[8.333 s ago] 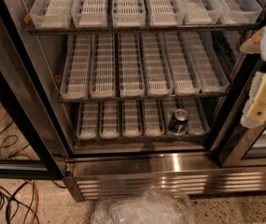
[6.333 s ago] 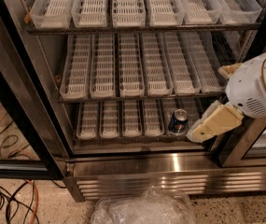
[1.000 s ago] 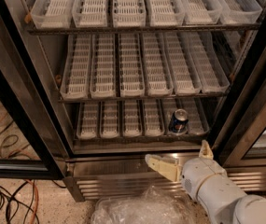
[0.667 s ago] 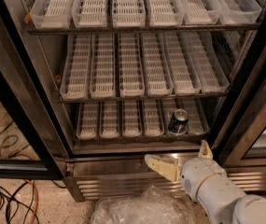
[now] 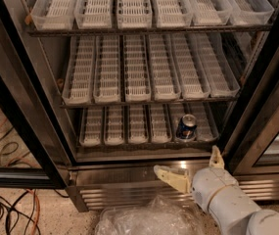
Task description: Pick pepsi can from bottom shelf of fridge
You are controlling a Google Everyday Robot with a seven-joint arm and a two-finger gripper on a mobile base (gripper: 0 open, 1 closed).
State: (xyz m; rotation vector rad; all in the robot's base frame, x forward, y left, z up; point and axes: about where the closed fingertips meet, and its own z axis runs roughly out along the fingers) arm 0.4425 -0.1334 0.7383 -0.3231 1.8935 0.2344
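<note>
Gripper [image 5: 186, 160] (jaws apart) hangs below one pepsi can [image 5: 186, 127].

Crinkled plastic [image 5: 149, 222], maybe a bag, below the claw [image 5: 186, 159]; cables [image 5: 2, 214] on floor [image 5: 56, 217] left.

Fridge [image 5: 48, 77]: one, with three shelves in view. Trays [image 5: 138, 67]: six on the top shelf [image 5: 144, 30], six on the middle shelf [image 5: 149, 102], six on the bottom shelf [image 5: 134, 145]. Can [image 5: 186, 127]: one, bottom shelf. Gripper [image 5: 187, 160]: one, before the steel base [image 5: 114, 175] below the can, two fingers [image 5: 171, 176] spread. Plastic bag [image 5: 149, 222]: one.
</note>
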